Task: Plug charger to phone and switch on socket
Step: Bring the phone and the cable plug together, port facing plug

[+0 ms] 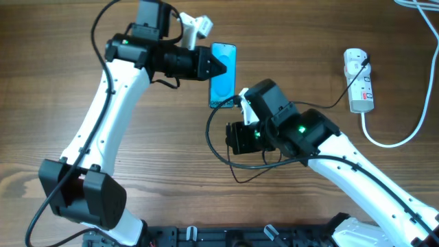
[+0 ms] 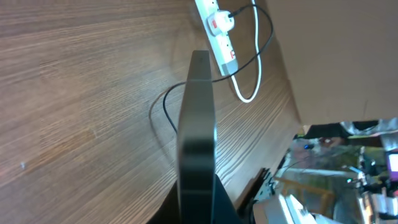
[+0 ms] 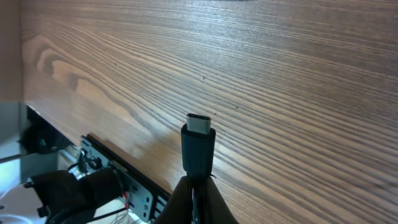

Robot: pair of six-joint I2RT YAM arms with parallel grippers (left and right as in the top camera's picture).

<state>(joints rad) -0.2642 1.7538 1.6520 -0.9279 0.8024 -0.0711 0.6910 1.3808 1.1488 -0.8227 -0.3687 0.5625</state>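
Now left pincer [image 1: 221, 66] clamped on phone [image 1: 224, 86] edge; right pincer [image 3: 195, 199] pinching charger [image 3: 199, 142] plug, tip protruding forward.

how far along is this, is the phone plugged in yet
Done: a white plug sits in the socket. In hand: left fingers grip the phone, right fingers hold the charger tip, bare and not yet in the phone. Left: plug it in, then switch the socket on.
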